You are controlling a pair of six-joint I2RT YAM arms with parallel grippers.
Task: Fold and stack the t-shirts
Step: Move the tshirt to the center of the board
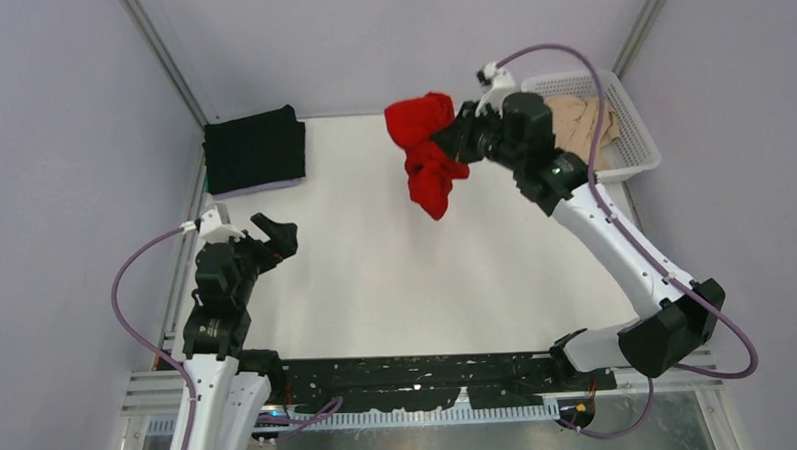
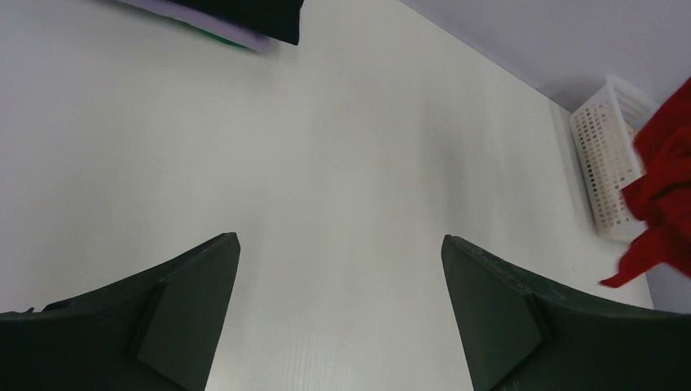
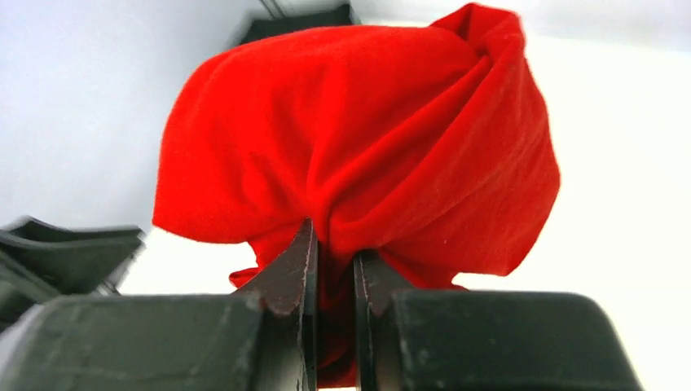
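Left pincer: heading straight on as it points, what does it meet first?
Probably bare table: the open left pincer frames only white surface ahead, with the black t-shirt and red t-shirt off to either side; depth is unclear.

You see red t-shirt (image 3: 367, 147): soft matt cloth. Right gripper (image 3: 334, 244): matt black plastic. Table (image 1: 376, 276): smooth matt white. Far-right basket (image 1: 640, 149): white plastic.

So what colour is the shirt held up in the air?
The shirt is bright red; right wrist view shows it best.
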